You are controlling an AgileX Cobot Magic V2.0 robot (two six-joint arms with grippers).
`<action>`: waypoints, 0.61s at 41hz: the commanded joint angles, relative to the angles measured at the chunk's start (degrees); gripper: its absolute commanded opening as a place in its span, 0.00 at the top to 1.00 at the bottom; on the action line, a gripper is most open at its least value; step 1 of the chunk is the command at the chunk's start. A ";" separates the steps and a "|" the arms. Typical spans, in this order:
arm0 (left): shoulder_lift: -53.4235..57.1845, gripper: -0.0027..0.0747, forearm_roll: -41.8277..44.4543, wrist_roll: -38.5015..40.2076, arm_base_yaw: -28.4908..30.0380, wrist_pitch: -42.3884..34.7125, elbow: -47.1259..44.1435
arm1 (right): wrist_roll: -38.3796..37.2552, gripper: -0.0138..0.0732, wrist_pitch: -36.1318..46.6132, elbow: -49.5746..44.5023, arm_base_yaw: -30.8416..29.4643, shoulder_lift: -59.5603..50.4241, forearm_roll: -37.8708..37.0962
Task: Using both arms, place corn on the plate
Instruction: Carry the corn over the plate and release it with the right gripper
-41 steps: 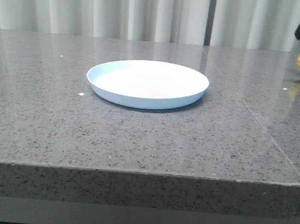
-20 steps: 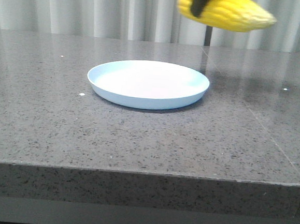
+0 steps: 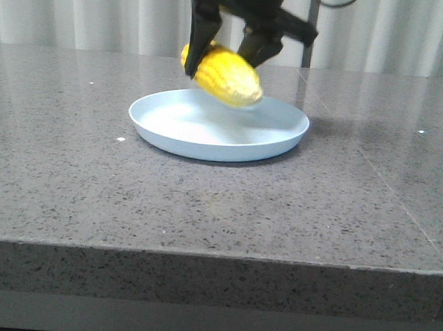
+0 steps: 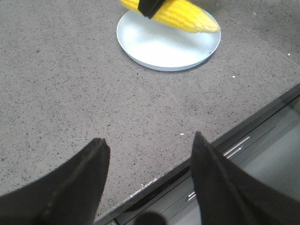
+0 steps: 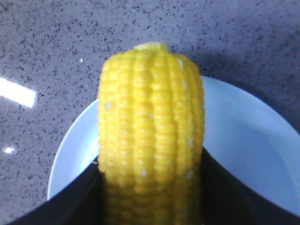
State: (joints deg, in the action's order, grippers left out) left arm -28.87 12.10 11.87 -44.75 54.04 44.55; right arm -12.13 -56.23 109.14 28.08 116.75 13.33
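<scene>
Corn (image 3: 222,75) pinched in right tool (image 3: 229,53) above plate (image 3: 284,144), left tool (image 4: 147,154) spread, empty over grey table (image 3: 90,178)

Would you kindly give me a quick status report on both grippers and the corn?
Right gripper shut on bright yellow corn cob, held over round pale blue-white plate, not yet down. Left gripper open, empty, back near the grey stone table's edge. Nothing in the way.
</scene>
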 commanded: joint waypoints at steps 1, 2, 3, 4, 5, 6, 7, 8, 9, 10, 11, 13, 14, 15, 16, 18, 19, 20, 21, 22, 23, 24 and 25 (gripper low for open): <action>-0.33 0.46 0.64 0.74 -0.42 -4.22 1.36 | -0.29 0.30 3.18 1.85 -0.06 -2.40 0.89; -0.33 0.46 0.64 0.74 -0.42 -4.22 1.36 | -0.29 0.26 3.06 1.85 -0.06 -2.35 0.89; -0.33 0.46 0.64 0.74 -0.42 -4.22 1.36 | -0.29 0.22 3.02 1.85 -0.06 -2.35 0.89; -0.33 0.46 0.64 0.74 -0.42 -4.22 1.36 | -0.29 0.18 3.02 1.85 -0.06 -2.47 0.89; -0.33 0.46 0.64 0.74 -0.42 -4.22 1.36 | -0.29 0.13 3.09 1.85 -0.06 -2.64 0.89; -0.33 0.46 0.64 0.74 -0.42 -4.22 1.36 | -0.29 0.11 3.09 1.94 -0.06 -2.73 0.68; -0.33 0.46 0.64 0.74 -0.42 -4.22 1.36 | -0.29 0.08 2.97 2.23 -0.06 -2.79 0.38; -0.33 0.46 0.64 0.74 -0.42 -4.22 1.36 | -0.23 0.07 2.75 2.42 -0.06 -2.86 0.11; -0.33 0.46 0.64 0.74 -0.42 -4.22 1.36 | -0.23 0.08 2.44 2.74 -0.06 -2.86 -0.31; -0.33 0.46 0.64 0.74 -0.42 -4.22 1.36 | -0.07 0.08 2.18 2.97 -0.06 -3.04 -0.49; -0.33 0.46 0.64 0.74 -0.42 -4.22 1.36 | 0.32 0.09 1.93 3.05 -0.06 -3.39 -0.66; -0.33 0.46 0.64 0.74 -0.42 -4.22 1.36 | 2.07 0.09 1.63 3.11 -0.06 -4.16 -0.77; -0.33 0.46 0.64 0.74 -0.42 -4.22 1.36 | 2.99 0.09 1.51 3.11 -0.06 -4.90 -0.77; -0.33 0.46 0.64 0.74 -0.42 -4.22 1.36 | 4.30 0.09 1.34 3.11 -0.01 -5.46 -0.77; -0.33 0.46 0.64 0.74 -0.42 -4.22 1.36 | 5.27 0.09 1.28 3.11 0.06 -6.33 -0.77; -0.33 0.46 0.64 0.74 -0.42 -4.22 1.36 | 7.87 0.09 0.66 3.11 0.39 -7.77 -0.77; -0.33 0.46 0.64 0.74 -0.42 -4.22 1.36 | 8.99 0.09 0.32 3.06 0.58 -8.81 -0.94; -0.33 0.46 0.64 0.74 -0.42 -4.22 1.36 | 10.26 0.09 -0.18 3.06 0.75 -9.90 -1.12; -0.33 0.46 0.64 0.74 -0.42 -4.22 1.36 | 11.33 0.09 -0.60 3.06 1.09 -11.02 -1.57; -0.33 0.46 0.64 0.74 -0.42 -4.22 1.36 | 12.13 0.09 -0.96 2.94 1.43 -11.93 -2.22; -0.33 0.46 0.64 0.74 -0.42 -4.22 1.36 | 12.46 0.09 -1.29 2.78 1.77 -13.52 -3.03; -0.33 0.46 0.64 0.74 -0.42 -4.22 1.36 | 12.72 0.09 -1.46 2.48 2.20 -14.49 -4.06; -0.33 0.46 0.64 0.74 -0.42 -4.22 1.36 | 12.83 0.09 -1.45 2.11 2.47 -15.88 -4.90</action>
State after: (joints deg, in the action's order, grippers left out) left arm -28.87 12.10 11.87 -44.75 54.04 44.55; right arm -1.77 -58.95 109.99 29.70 108.06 10.43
